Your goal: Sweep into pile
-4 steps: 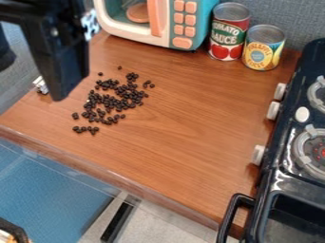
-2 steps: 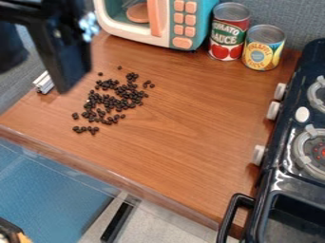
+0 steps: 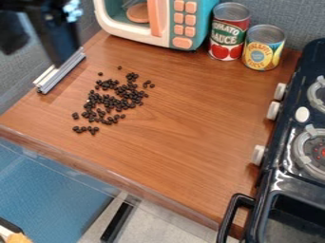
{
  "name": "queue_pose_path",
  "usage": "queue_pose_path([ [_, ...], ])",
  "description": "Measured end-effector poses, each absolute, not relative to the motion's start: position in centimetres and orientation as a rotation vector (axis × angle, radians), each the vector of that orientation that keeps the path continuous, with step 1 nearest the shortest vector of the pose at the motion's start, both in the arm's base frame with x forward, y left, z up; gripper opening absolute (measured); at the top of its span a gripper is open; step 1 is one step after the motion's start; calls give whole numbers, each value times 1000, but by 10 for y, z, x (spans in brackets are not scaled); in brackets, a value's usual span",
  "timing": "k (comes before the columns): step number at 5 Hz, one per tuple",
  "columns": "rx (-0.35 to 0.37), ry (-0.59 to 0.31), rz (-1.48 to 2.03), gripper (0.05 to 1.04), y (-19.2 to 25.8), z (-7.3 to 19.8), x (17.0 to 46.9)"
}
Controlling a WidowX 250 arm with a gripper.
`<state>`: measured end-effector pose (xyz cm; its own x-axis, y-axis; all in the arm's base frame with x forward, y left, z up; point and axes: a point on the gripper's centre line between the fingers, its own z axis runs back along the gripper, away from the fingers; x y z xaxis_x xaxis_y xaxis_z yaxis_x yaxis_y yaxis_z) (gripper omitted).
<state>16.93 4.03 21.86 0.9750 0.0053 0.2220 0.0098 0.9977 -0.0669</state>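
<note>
The gripper (image 3: 36, 57) hangs at the far left, high over the tabletop's (image 3: 190, 109) left edge. Its 2 black fingers (image 3: 56, 42) are apart, with the grey backdrop visible between them, and their tips point down.

Small dark beans (image 3: 113, 102) lie on the left half of the tabletop, right of the gripper and nearer the camera. Most form 1 loose, uneven patch running from far right to near left, crowded in the middle and thinner at its ends. A few sit apart: 2 at the far side, a few at the right, and a short line of several at the near left.

At the left edge, 2 slim bars (image 3: 63, 71), 1 silvery and 1 paler, lie side by side on a slant, the tip of the right finger overlapping their far end in the view.

At the far side stands a teal and cream toy microwave (image 3: 181, 23) with orange buttons. Just right of it, a red and green can (image 3: 228, 35) and a shorter yellow and blue can (image 3: 263, 47) stand upright. A black toy stove (image 3: 276, 173) runs along the right side, its 3 pale knobs (image 3: 273, 110) facing the tabletop.
</note>
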Motion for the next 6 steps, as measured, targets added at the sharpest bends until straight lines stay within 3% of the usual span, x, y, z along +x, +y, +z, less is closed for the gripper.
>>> queue_pose_path([
  [3, 17, -246, -112, 998, 84, 133, 223],
  [5, 98, -248, -109, 998, 97, 90, 269],
  [6, 100, -228, -100, 998, 111, 77, 298],
])
